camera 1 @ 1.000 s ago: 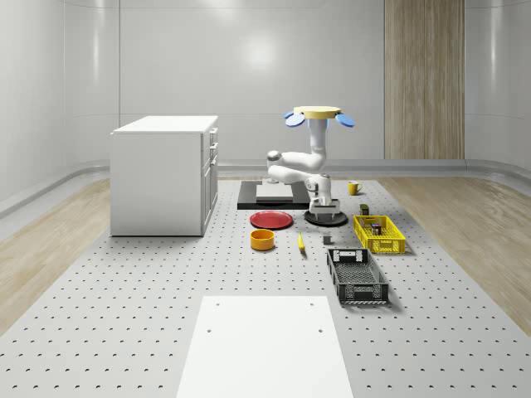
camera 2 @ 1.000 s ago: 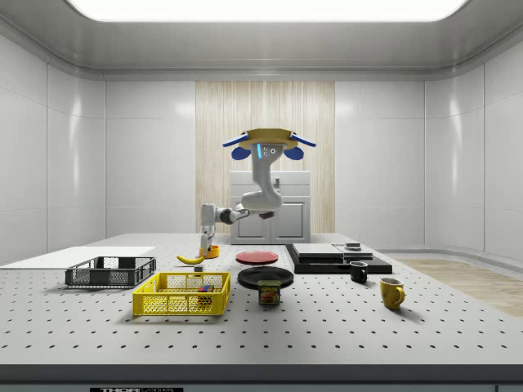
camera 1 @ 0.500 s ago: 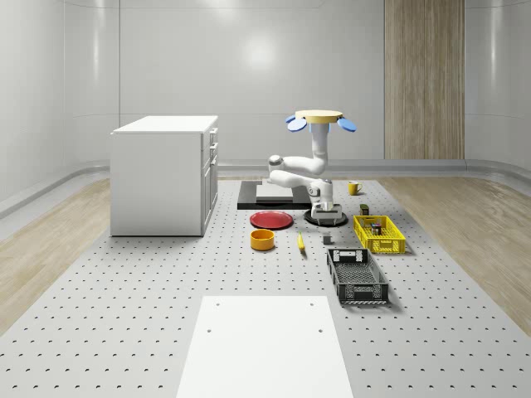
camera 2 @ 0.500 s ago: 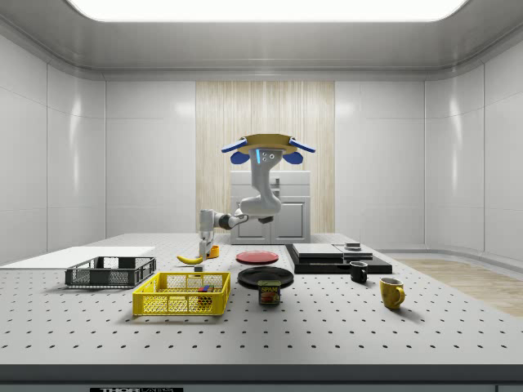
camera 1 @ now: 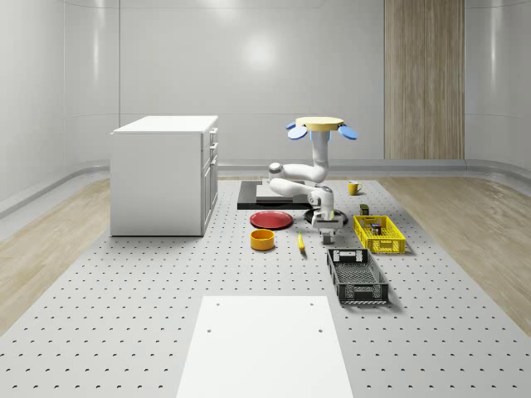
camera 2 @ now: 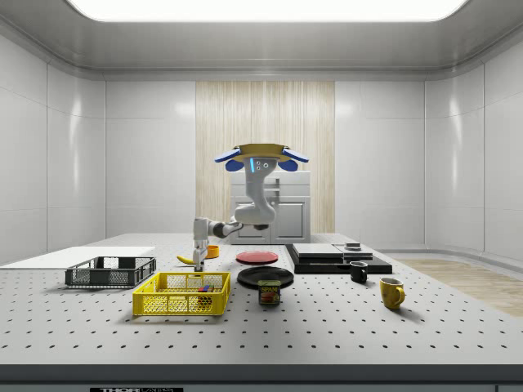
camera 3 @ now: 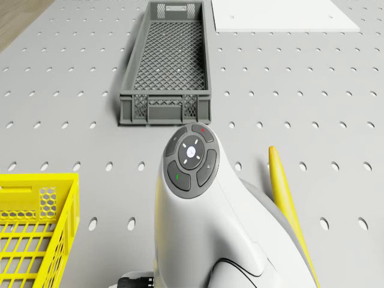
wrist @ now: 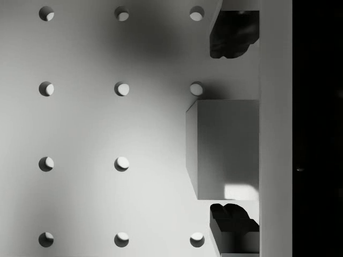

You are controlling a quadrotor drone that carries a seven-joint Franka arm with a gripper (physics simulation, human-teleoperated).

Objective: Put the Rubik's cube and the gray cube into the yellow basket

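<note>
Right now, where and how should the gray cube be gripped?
Across two opposite flat side faces of the gray cube, coming straight down from above: it sits flat on the table, and the fingers already straddle it, one on either side.

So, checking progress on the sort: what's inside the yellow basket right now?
In the side view, the yellow mesh basket holds a multicoloured Rubik's cube. The mesh wall hides the basket floor. The plain gray cube sits on the perforated table, between the claw's fingers.
</note>
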